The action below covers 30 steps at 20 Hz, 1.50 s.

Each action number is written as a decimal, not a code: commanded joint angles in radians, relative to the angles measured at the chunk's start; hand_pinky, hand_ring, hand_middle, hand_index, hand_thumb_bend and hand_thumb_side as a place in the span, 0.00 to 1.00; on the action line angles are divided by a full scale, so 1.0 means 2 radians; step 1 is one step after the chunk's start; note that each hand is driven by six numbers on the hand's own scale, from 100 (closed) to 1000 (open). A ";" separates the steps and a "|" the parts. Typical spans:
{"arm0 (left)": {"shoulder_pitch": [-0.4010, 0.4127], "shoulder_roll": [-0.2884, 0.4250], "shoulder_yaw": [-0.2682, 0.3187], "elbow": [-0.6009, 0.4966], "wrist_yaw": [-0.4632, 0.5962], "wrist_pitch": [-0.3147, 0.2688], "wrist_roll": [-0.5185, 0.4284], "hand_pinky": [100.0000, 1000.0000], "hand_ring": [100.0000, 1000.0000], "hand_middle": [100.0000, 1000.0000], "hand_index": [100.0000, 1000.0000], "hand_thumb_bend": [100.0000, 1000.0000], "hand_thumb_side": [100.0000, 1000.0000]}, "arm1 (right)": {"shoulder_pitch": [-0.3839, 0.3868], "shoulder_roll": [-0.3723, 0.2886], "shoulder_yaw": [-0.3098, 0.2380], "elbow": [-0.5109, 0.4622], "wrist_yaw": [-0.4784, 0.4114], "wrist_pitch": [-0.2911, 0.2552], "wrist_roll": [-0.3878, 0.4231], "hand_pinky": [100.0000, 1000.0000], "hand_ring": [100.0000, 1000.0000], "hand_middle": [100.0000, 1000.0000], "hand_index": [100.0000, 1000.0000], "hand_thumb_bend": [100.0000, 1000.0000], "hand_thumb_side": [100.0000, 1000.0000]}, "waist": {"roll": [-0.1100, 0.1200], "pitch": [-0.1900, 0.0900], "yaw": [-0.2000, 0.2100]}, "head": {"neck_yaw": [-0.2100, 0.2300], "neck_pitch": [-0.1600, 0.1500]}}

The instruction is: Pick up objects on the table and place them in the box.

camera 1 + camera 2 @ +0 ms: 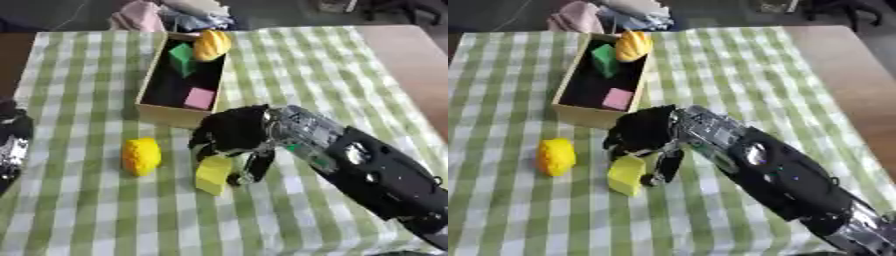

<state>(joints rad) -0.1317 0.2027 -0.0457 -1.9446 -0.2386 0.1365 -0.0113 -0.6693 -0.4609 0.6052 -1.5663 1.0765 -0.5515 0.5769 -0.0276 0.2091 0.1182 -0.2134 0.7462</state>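
A yellow block (213, 174) lies on the checked cloth in front of the box (163, 114). My right hand (234, 134) hangs over it with fingers curled down around its top and right side. A yellow lemon-like object (141, 156) rests on the cloth to the left of the block. Inside the box are a pink block (199, 98), a green block (182, 59) and a yellow-orange rounded object (211, 45) leaning on the far rim. My left hand (12, 145) shows at the left edge, and its fingers are only partly visible.
The table's green-and-white cloth (306, 65) spreads to the right and front. Bare wooden tabletop (411, 60) lies at the far right. Bundled clothing (171, 15) sits beyond the table's far edge.
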 commanded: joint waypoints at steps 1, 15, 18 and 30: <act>-0.004 0.006 0.001 -0.007 -0.001 0.000 0.001 0.77 0.71 0.70 0.83 0.24 0.61 | -0.011 -0.009 -0.010 -0.007 -0.013 0.003 -0.003 0.93 0.93 0.90 0.78 0.08 0.25 | -0.002 -0.014 0.000 | -0.001 -0.003; -0.003 0.008 0.003 -0.009 0.000 -0.001 0.003 0.77 0.71 0.70 0.83 0.24 0.60 | -0.094 -0.057 -0.055 0.005 -0.135 0.083 0.032 0.92 0.92 0.88 0.78 0.01 0.21 | -0.002 -0.018 -0.001 | -0.001 -0.005; -0.003 0.008 0.003 -0.010 0.000 -0.001 0.003 0.77 0.71 0.70 0.83 0.24 0.60 | -0.119 -0.067 -0.078 0.023 -0.153 0.104 0.051 0.92 0.93 0.89 0.79 0.05 0.22 | -0.001 -0.017 0.002 | -0.001 -0.006; -0.010 0.003 -0.005 -0.010 0.003 -0.002 -0.005 0.77 0.71 0.70 0.83 0.25 0.61 | -0.192 0.003 -0.167 0.180 -0.075 0.201 0.026 0.92 0.92 0.89 0.88 0.04 0.22 | 0.002 -0.008 0.025 | -0.020 -0.020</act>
<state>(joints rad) -0.1408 0.2019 -0.0522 -1.9450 -0.2365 0.1334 -0.0168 -1.0273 -0.4585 0.2959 -1.2297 0.9018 -0.1701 0.6378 -0.0274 0.2039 0.1692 -0.2480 0.7192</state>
